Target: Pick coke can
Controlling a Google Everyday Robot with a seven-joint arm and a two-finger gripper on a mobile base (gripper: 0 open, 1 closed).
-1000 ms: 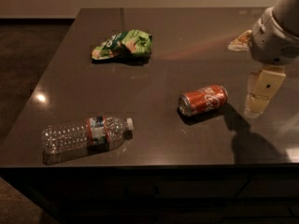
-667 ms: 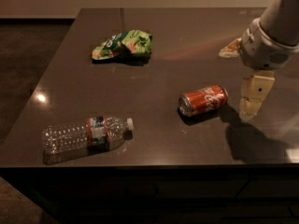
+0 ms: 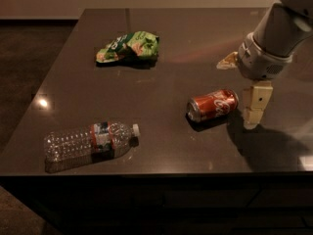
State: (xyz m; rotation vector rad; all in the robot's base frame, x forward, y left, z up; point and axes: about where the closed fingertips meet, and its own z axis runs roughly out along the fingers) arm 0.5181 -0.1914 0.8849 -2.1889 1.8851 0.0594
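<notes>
A: Gripper (image 3: pixel 257 106) is hanging low over the tabletop (image 3: pixel 161 48), pointing down, just beside the coke can (image 3: pixel 212 105), at the can's end nearer the table's right edge in the camera view. It's open, and it's not touching the can yet.

B: And the can itself?

A: It's lying on its side, right of the table's middle, w/ its long axis running roughly toward the gripper. So the gripper is sitting off the end, not over the body.

B: Then I'm thinking it needs to be moving across until it's centred over the can's mid-length, w/ the jaws straddling the round sides, not the ends. It should be coming down slowly, bc a can on its side is going to roll if one side gets nudged first.

A: Agreed, and it should be closing gently, since thin aluminium dents.

B: What's differing vs. the earlier frames?

A: The gripper is sitting closer to the can and lower than 1 s ago; the arm (image 3: pixel 279 31) is leaning further in over the table. The can isn't moving, same spot and same angle. The plastic bottle (image 3: pixel 88 141) near the front edge and the green snack bag (image 3: pixel 129 47) toward the back are also sitting where they were, both well apart from the can.
</notes>
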